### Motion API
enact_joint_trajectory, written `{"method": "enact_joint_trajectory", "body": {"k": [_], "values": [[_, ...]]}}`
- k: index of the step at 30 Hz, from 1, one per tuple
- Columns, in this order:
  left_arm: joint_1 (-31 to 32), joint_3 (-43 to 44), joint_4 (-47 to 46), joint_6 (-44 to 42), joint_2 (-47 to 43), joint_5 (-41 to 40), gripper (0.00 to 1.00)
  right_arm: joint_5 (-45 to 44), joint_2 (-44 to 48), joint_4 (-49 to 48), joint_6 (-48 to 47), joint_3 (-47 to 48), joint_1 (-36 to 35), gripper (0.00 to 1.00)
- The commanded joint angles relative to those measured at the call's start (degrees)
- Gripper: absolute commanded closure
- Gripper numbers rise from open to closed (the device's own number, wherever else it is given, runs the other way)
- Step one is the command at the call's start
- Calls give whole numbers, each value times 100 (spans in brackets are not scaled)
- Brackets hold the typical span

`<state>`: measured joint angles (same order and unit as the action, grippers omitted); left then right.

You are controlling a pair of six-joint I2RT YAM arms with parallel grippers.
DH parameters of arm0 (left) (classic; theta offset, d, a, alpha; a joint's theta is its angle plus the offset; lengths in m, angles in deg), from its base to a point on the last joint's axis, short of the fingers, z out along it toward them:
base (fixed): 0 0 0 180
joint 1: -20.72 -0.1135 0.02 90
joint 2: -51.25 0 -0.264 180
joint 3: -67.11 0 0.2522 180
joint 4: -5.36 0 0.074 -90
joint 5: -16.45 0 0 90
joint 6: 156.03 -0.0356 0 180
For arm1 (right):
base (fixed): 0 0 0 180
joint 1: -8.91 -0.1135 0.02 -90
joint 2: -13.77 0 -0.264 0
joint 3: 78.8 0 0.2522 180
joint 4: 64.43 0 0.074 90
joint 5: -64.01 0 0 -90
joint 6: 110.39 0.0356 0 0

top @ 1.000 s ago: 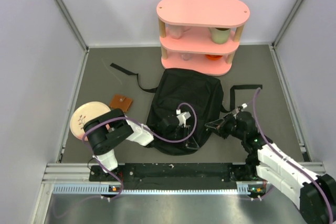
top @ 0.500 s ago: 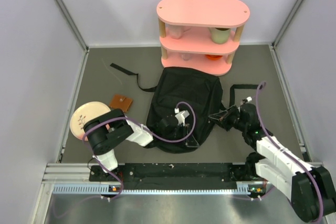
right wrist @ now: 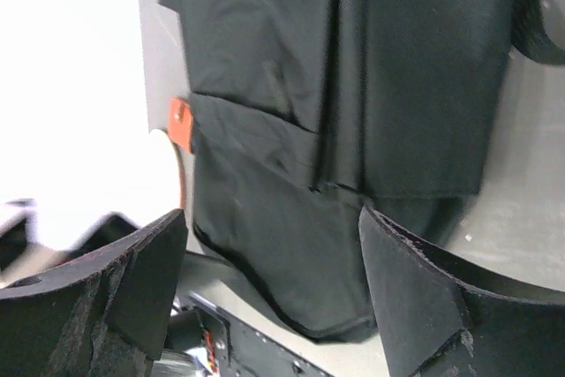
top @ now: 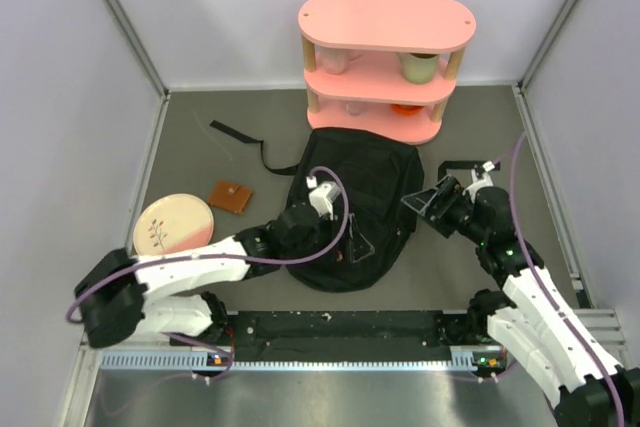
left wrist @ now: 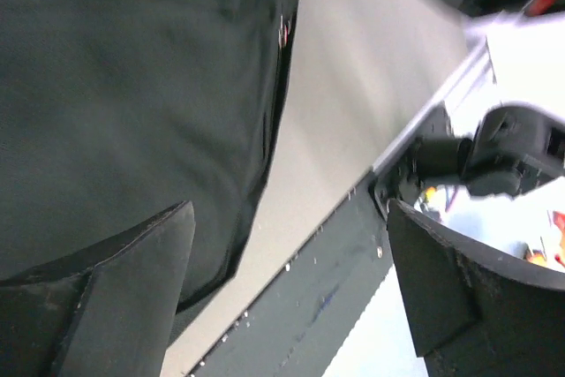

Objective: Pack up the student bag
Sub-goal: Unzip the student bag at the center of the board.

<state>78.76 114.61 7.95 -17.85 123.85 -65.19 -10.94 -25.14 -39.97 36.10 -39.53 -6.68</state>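
Left claw [left wrist: 290,209] just sprang apart, empty, above the student bag [top: 352,179] | right claw [right wrist: 272,211] likewise opened, apart beside it | bag possibly still zipped; regrasp needed.

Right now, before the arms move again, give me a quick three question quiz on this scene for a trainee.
1. True or false: the student bag lies on the table, close to the pink shelf.
2. What does the left gripper hold? A a cup; B nothing; C a book.
3. Fill in: in the top view, the plate lies to the bag's ___ side.
Key: 1 true; 2 B; 3 left.
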Motion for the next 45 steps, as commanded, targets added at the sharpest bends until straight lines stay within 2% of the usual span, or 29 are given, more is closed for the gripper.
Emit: {"method": "enact_joint_trajectory", "body": {"k": [1,5,10,13,14,16,17,19,20,21,22,25,30,33,34,35,38,39,40,42,43,44,45], "values": [[-56,931,2536,-969,-1036,-2517,1,59,-212,846,-490,-73,-31,21],[-179,1284,3558,-1171,-1458,-3577,1,-177,-642,618,-332,-223,-584,20],[-495,1101,4045,-1022,-1678,-3710,1,-599,-1660,47,-42,-214,-1488,20],[-627,898,4133,-802,-1819,-3614,1,-766,-2119,134,-68,-65,-1666,21],[-645,846,4133,-784,-1898,-3552,1,-775,-2285,160,-85,-56,-1666,32],[-741,679,4115,-732,-1933,-3499,1,-942,-2278,230,-138,-91,-1675,43],[-785,626,4115,-714,-1934,-3464,1,-1021,-2156,318,-164,-126,-1675,59],[-934,468,4054,-696,-1916,-3341,1,-1354,-1972,494,-173,-205,-1675,74],[-1013,398,4001,-696,-1890,-3263,1,-1460,-1858,703,-173,-249,-1666,93],[-1232,249,3905,-714,-1855,-2896,1,-1652,-1621,792,-182,-284,-1657,99],[-1356,160,3643,-749,-1828,-2684,1,-1706,-1515,880,-165,-302,-1649,100],[-1681,-139,3072,-766,-1697,-1981,1,-1900,-1110,1135,-156,-398,-1622,100],[-1700,-254,2446,-749,-1363,-1505,1,-2032,-916,1443,-156,-486,-1359,99],[-1700,-254,2103,-714,-1047,-1039,2,-2076,-776,1584,-340,-460,-1140,92],[-1708,-254,2041,-653,-846,-908,3,-2050,-654,1698,-427,-425,-921,91],[-1691,-323,1806,-609,-739,-654,8,-2024,-591,1725,-489,-381,-849,89],[-1682,-613,1208,-407,-370,-249,14,-1988,-398,1804,-665,-241,-778,88],[-1656,-683,840,-345,-317,-204,16,-1988,-397,1830,-692,-205,-778,85],[-1638,-745,715,-249,-247,-177,17,-1962,-406,1874,-796,-162,-770,77],[-1577,-868,469,-196,-211,-142,20,-1822,-529,1979,-894,-4,-770,68],[-1568,-877,442,-187,-194,-142,21,-1708,-564,2015,-998,49,-761,56],[-1550,-869,441,-195,-185,-133,23,-1533,-582,2032,-1034,119,-770,53],[-1524,-860,441,-213,-176,-116,30,-1523,-556,2041,-1061,164,-770,51]]}}
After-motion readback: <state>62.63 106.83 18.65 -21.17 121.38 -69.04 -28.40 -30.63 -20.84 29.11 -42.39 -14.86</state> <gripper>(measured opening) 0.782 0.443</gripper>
